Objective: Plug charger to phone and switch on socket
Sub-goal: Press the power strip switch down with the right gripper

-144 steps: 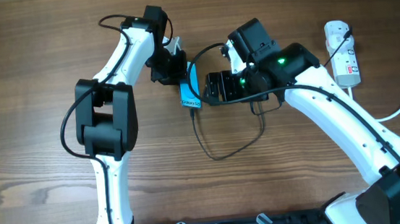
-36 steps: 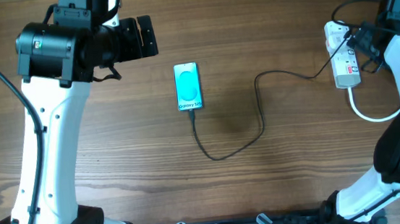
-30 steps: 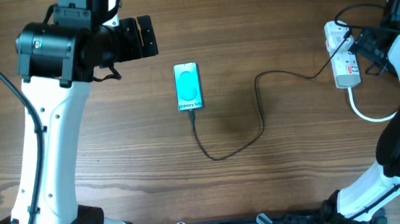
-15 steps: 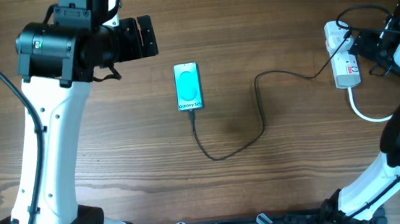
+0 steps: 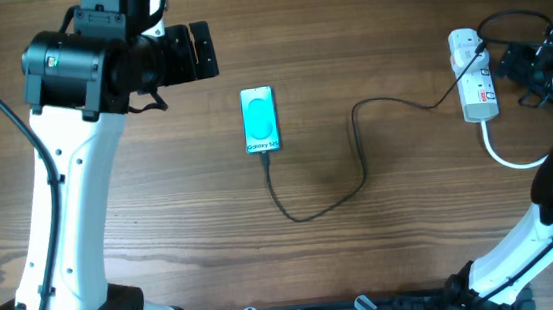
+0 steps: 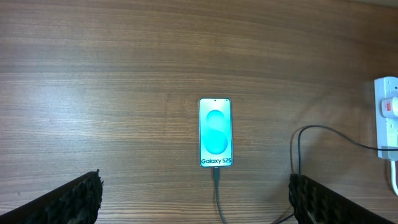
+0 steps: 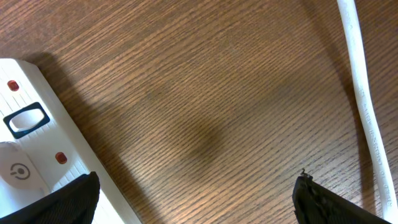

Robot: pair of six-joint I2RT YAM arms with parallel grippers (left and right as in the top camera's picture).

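Phone (image 5: 259, 120) lies screen-up mid tabletop (image 5: 413, 223), charger (image 5: 321, 207) tip at its near end, cable looping over to socket (image 5: 474, 77) by far-right corner. L pincer (image 5: 207, 51) released, empty, twd far-left corner, apart from phone. R pincer (image 5: 518, 69) released, empty, just beside socket.

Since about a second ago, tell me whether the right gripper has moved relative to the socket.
Yes. The right gripper has pulled back rightward, off the socket, which has stayed put.

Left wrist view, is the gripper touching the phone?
No, the phone lies flat on the table, clear of the left gripper, whose open fingers show only at the bottom corners.
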